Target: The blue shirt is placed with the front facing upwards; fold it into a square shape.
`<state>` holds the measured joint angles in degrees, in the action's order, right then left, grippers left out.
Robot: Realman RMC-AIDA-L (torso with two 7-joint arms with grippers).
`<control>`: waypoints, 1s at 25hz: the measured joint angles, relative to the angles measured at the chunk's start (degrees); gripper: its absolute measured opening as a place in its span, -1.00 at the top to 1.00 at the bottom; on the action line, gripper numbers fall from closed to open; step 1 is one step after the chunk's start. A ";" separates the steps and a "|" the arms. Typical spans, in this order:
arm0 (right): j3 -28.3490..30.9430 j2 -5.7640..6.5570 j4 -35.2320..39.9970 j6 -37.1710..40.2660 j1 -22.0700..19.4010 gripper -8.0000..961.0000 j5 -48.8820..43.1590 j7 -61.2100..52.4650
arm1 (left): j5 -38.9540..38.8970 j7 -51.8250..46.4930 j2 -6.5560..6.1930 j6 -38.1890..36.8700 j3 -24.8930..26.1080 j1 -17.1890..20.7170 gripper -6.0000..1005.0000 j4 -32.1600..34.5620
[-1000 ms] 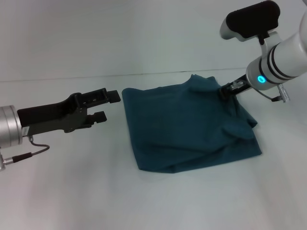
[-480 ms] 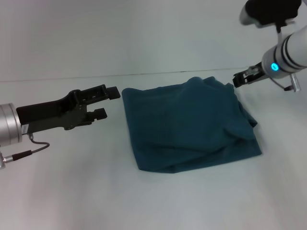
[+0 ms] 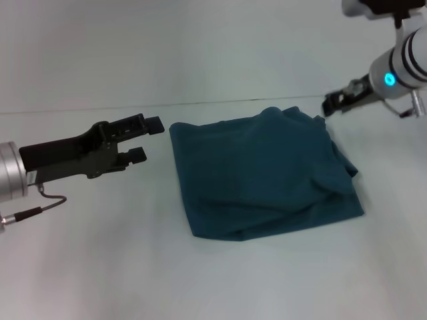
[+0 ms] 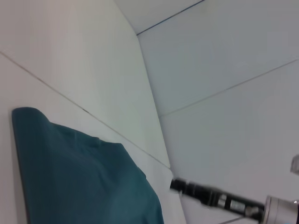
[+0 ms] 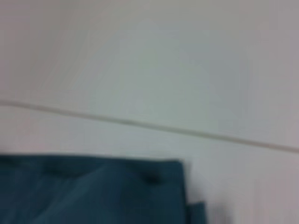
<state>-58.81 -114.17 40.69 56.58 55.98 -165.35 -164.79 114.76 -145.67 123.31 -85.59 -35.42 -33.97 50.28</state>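
The blue shirt (image 3: 260, 173) lies folded into a rough square in the middle of the white table (image 3: 200, 280), plain teal side up, with rumpled layers along its right edge. My left gripper (image 3: 145, 140) hovers just left of the shirt's far left corner, open and holding nothing. My right gripper (image 3: 328, 105) hangs above the table just beyond the shirt's far right corner, clear of the cloth, slightly open and empty. The left wrist view shows the shirt (image 4: 79, 177) and the right gripper (image 4: 180, 185) farther off. The shirt's edge (image 5: 93, 191) also shows in the right wrist view.
A white wall rises behind the table's far edge (image 3: 200, 103). A thin cable (image 3: 40, 203) hangs from the left arm well above the table surface.
The right gripper left the shirt's far right corner and pulled up and to the right, away from the cloth. The left gripper drifted slightly upward. The shirt stayed put.
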 joint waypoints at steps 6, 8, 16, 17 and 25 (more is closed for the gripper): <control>1.19 0.20 2.62 13.03 -1.79 0.30 10.60 7.36 | -0.07 0.08 -0.10 0.09 0.11 0.03 -0.83 0.00; 1.87 0.23 4.15 16.43 -2.78 0.30 14.93 9.42 | -0.08 0.09 -0.10 0.18 0.10 0.04 -0.83 0.00; 1.88 -0.62 3.92 20.65 -3.41 0.30 18.90 11.42 | -0.13 0.21 -0.01 0.25 -0.03 0.06 -0.83 0.00; 1.79 -0.59 3.67 21.33 -3.39 0.30 18.12 11.25 | -0.14 0.21 0.00 0.25 0.01 0.10 -0.83 0.00; 2.25 0.42 3.41 24.95 -3.59 0.31 9.34 8.66 | -0.15 0.36 0.04 0.42 0.09 0.22 -0.83 0.00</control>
<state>-56.56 -113.74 44.10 81.53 52.39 -156.00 -156.13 114.61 -145.32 123.35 -85.16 -35.33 -33.75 50.27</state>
